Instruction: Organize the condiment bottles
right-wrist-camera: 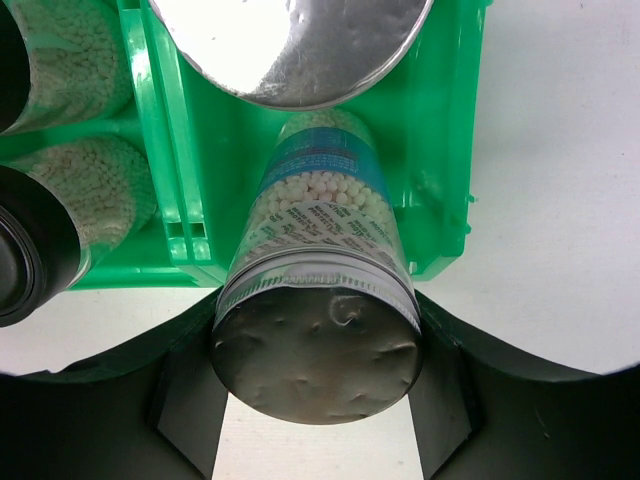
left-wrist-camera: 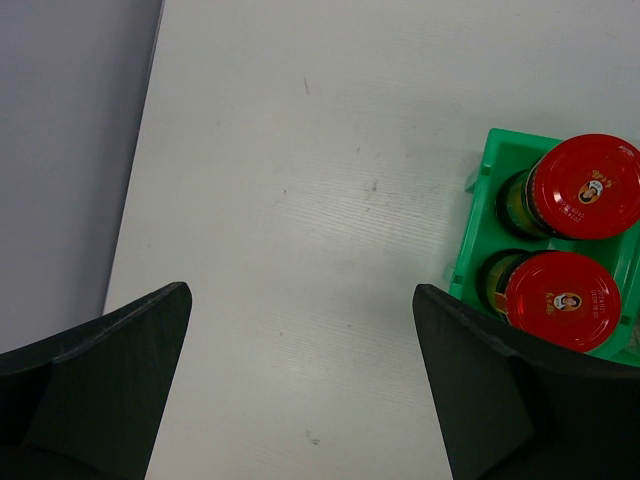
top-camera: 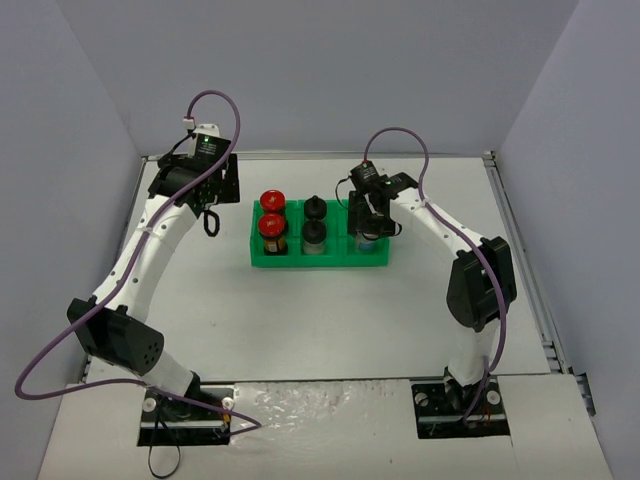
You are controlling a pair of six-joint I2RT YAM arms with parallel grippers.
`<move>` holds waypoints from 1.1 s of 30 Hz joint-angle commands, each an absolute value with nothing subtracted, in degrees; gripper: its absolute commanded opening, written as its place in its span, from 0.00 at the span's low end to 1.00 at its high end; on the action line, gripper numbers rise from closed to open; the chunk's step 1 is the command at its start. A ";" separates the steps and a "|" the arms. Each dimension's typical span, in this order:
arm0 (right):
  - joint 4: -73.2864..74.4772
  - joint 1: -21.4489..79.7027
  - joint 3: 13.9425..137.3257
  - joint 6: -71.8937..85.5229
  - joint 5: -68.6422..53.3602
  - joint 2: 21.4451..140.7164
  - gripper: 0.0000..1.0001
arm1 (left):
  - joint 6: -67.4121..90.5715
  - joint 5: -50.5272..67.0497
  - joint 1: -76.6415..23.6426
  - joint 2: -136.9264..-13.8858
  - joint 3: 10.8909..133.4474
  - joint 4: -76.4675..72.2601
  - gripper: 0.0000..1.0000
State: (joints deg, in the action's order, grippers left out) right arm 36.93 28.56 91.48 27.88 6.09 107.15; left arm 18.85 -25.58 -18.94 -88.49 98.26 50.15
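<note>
The green tray (top-camera: 320,263) holds two red-capped bottles (top-camera: 272,200) in its left compartment and two black-capped bottles (top-camera: 315,208) in the middle one. My right gripper (right-wrist-camera: 315,340) is shut on a silver-capped bottle with a bluish label (right-wrist-camera: 320,250), its base down in the right compartment. Just beyond it stands another silver cap (right-wrist-camera: 290,45). My left gripper (left-wrist-camera: 300,380) is open over bare table left of the tray, nothing between its fingers. The red caps (left-wrist-camera: 584,186) lie to its right.
The tray's green rim (left-wrist-camera: 490,165) comes close to my left gripper's right finger (left-wrist-camera: 500,400). Grey walls enclose the white table on the left, back and right. A metal rail (top-camera: 520,240) runs along the right edge.
</note>
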 commanded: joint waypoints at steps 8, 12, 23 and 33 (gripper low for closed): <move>35.16 28.73 90.76 27.16 6.26 106.84 0.36 | 18.90 -27.06 -18.47 -87.55 100.90 48.87 0.91; 35.20 28.75 90.20 27.11 6.70 106.11 0.55 | 19.03 -26.93 -18.54 -87.68 100.90 48.77 0.91; 35.20 29.66 89.03 27.11 8.00 103.81 1.00 | 19.12 -26.72 -18.50 -87.63 100.81 48.69 0.91; 38.78 31.05 94.32 27.57 10.44 98.71 1.00 | 18.96 -26.89 -18.54 -87.40 101.04 48.95 0.91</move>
State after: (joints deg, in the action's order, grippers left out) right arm 36.16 30.32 89.27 27.14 7.25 105.86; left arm 18.87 -25.57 -18.94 -88.51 98.26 50.15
